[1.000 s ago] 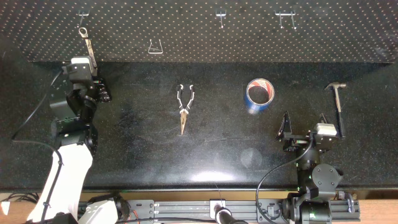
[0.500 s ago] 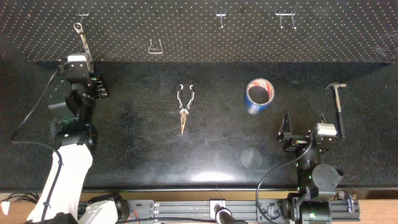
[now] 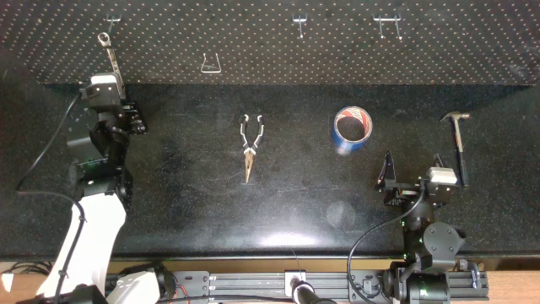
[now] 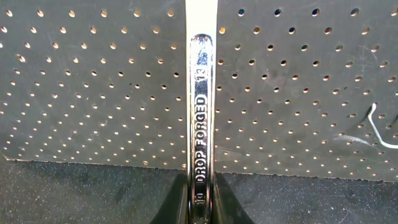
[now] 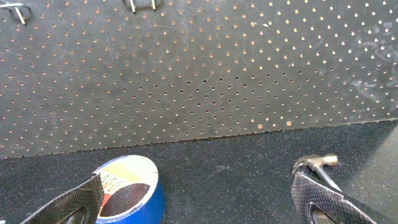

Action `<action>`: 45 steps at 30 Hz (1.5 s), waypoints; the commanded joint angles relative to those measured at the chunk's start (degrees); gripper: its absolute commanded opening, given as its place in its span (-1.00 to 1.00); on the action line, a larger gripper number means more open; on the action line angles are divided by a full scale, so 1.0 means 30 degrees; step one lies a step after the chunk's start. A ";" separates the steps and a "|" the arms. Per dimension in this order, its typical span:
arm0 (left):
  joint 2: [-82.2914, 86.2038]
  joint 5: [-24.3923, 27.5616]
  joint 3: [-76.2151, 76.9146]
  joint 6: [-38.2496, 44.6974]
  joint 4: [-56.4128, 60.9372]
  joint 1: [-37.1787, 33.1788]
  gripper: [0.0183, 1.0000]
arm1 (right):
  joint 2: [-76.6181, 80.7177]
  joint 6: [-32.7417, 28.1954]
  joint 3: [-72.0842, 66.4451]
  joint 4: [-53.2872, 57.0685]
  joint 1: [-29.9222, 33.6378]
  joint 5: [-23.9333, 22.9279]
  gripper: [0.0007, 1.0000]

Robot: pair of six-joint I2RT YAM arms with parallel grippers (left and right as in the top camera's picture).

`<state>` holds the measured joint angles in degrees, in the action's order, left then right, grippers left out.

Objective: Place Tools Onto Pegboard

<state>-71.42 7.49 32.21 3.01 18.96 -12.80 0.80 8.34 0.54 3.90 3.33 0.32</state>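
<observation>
over the last second the left hand (image 3: pixel 119 81) has crept toward the upper left of the top view, carrying the long silver combination wrench (image 3: pixel 112 57) with it. the hand is clamped narrow on the lower shank, and the wrench (image 4: pixel 201 112) stands straight up from between the fingers against the black perforated pegboard (image 3: pixel 253 42). its ring end has slid up and a little left, and now sits just below and left of the small metal hook (image 3: pixel 112 19) at the board's top left corner. by my reading the hanging step is under way but not finished: the ring is not yet over the hook, so a further rise and a small shift right seem needed.

the right hand (image 3: pixel 413 169) has not moved. it rests low at the right of the frame, fingers spread wide and holding nothing.

three tools wait on the dark speckled desk (image 3: pixel 186 194): pale-handled needle-nose pliers (image 3: pixel 250 148) in the middle, a blue roll of tape (image 3: pixel 353 127) to their right, and a small dark-handled hammer (image 3: pixel 458 135) at the far right. a triangular wire hook (image 3: pixel 210 64) and two more metal hooks (image 3: pixel 299 24) (image 3: pixel 387 25) stand free on the board. a wood-coloured edge with a cabled rail (image 3: pixel 253 283) runs along the bottom.
</observation>
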 commanded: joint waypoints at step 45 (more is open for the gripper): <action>-1.8054 -0.1078 2.4596 -0.8386 -3.1773 1.2684 0.99 | -0.0138 0.0204 -0.0102 0.0044 -0.0015 0.0087 0.98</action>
<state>-124.07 5.74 105.16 -26.30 -77.08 25.23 0.80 8.34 0.51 3.88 3.33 0.32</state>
